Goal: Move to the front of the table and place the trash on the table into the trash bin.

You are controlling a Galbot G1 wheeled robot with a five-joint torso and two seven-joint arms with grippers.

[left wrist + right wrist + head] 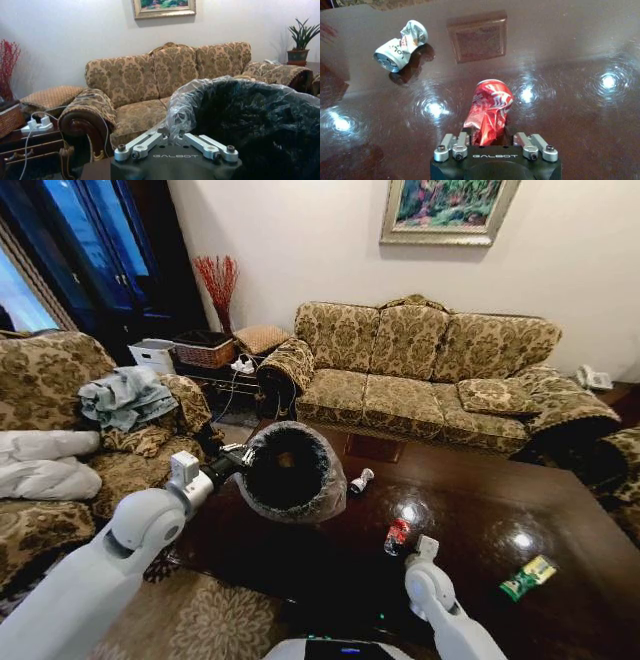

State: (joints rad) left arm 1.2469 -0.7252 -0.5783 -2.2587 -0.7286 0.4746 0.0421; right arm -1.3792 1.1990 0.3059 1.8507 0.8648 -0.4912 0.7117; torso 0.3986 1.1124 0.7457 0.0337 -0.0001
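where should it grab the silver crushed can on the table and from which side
Judging by its pose, the silver can is best taken across its crumpled, pinched middle, from above. It lies on its side on the table with its round end facing the right gripper, so the flattened waist gives the fingers flat faces. The space around it is free, and the red can lies apart.
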